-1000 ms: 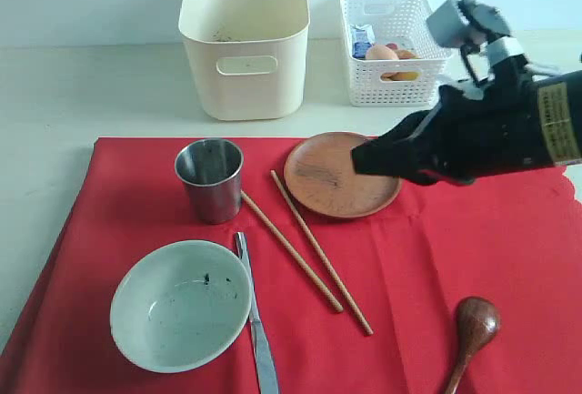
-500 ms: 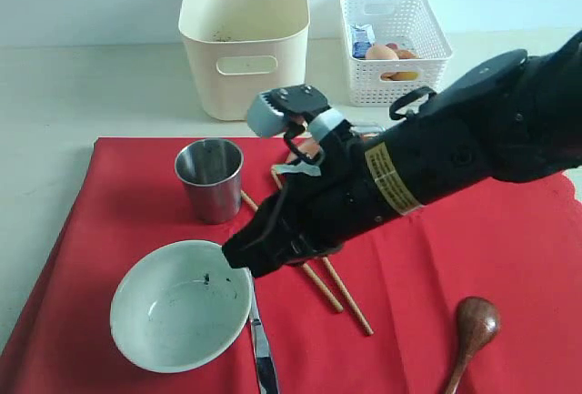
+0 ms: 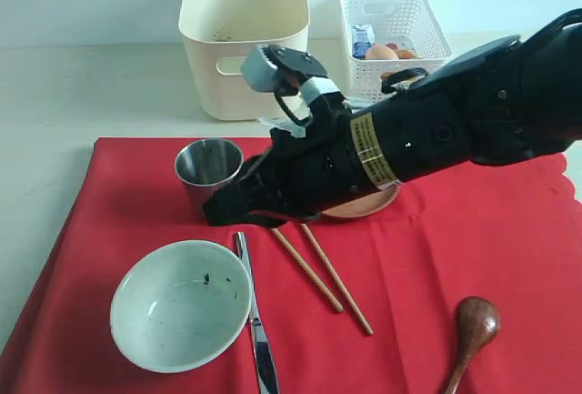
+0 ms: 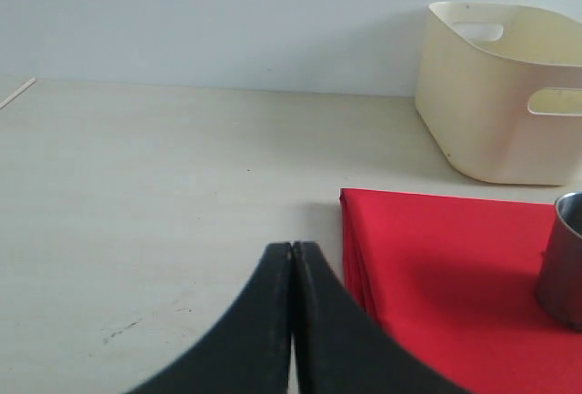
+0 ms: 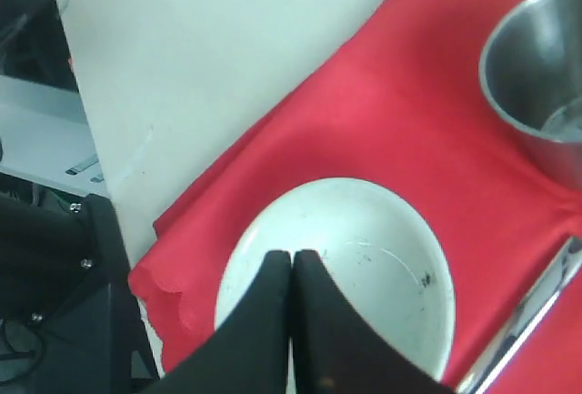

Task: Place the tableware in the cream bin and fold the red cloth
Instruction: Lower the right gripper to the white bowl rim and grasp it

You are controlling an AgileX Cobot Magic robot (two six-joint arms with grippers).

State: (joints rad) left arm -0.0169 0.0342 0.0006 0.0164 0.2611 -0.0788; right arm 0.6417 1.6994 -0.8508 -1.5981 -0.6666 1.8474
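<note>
My right gripper is shut and empty, reaching across the red cloth to the base of the steel cup. In the right wrist view its tips hang over the pale bowl, with the cup beside it. The bowl, knife, two chopsticks and dark spoon lie on the cloth. The arm hides most of the brown plate. The cream bin stands behind the cloth. My left gripper is shut over bare table beside the cloth's corner.
A white lattice basket with food stands right of the cream bin. Pale tabletop runs left of and behind the cloth. The left wrist view also shows the cream bin and the cup.
My right arm swung from the far right across the plate to the left. Half a second ago its tip was at the bowl's rim; now it sits higher, by the cup's base.
</note>
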